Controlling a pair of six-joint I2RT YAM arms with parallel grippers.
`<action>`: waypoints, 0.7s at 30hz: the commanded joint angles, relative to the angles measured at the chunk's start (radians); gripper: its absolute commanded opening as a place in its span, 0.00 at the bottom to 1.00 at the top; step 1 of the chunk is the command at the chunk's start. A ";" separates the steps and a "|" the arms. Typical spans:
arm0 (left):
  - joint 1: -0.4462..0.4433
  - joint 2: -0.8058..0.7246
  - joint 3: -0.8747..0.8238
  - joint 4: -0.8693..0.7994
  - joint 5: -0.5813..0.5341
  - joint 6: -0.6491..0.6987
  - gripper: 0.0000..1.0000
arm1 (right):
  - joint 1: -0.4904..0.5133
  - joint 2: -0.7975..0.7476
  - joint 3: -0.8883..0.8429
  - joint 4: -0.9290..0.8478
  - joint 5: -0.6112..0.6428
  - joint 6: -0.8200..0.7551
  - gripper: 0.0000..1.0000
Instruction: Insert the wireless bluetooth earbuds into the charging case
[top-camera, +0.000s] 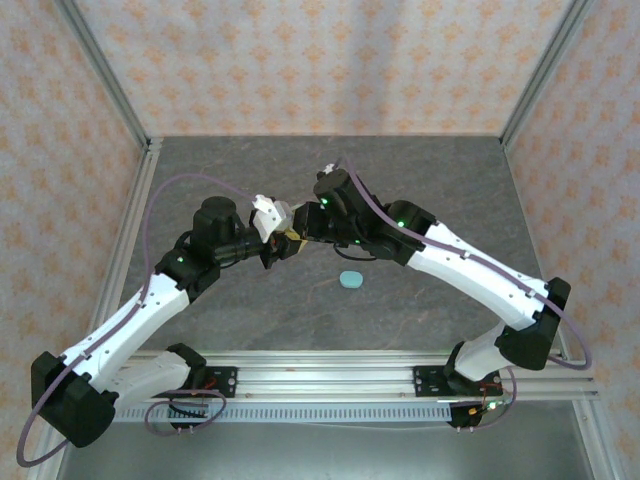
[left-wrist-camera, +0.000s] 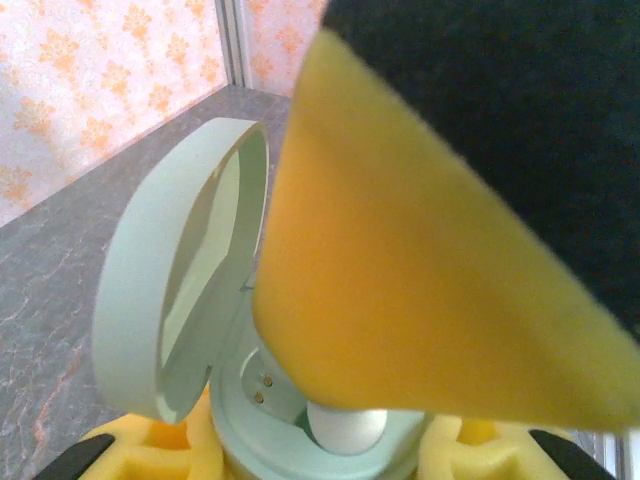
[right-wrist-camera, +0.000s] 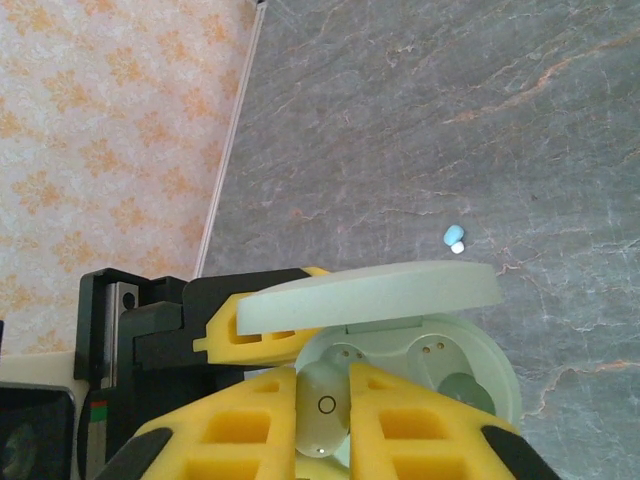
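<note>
Earbud (right-wrist-camera: 322, 410), whitish-mint w/ a small ring mark, is at bottom centre of the right wrist view, pinched btwn the yellow pads (right-wrist-camera: 400, 400) of the right gripper (right-wrist-camera: 322, 378). Jaws are clamped on it, one pad touching each side. The bud is at the left-hand well of the charging case (right-wrist-camera: 490, 355), by its near rim; can't tell if it's fully seated.

In the left wrist view the bud shows white at bottom centre, in the case base, under a big yellow pad that covers centre & right of frame. The lid (right-wrist-camera: 370, 297) is hinged open over the base; in the left wrist view it stands at left of frame.

Holding the case base is the left gripper (left-wrist-camera: 300, 455), w/ a yellow finger on either side at the bottom edge and jaws clenched on it.

In the top view both grippers meet at frame centre, over the table (top-camera: 250, 170). A closed teal second case (top-camera: 351, 279) lies on the table just below & right of them. Two loose buds (right-wrist-camera: 455, 240), one teal & one white, touching each other, lie on the table mid-right in the right wrist view, well apart from the held case.
</note>
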 joint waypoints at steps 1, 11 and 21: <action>-0.004 -0.014 0.005 0.038 0.007 -0.006 0.09 | 0.007 0.016 0.015 -0.029 0.014 -0.005 0.16; -0.004 -0.014 0.005 0.037 0.007 -0.004 0.09 | 0.007 0.024 0.011 -0.029 0.034 -0.015 0.16; -0.004 -0.009 0.004 0.043 0.006 -0.006 0.09 | 0.007 -0.037 0.004 -0.013 0.052 -0.014 0.35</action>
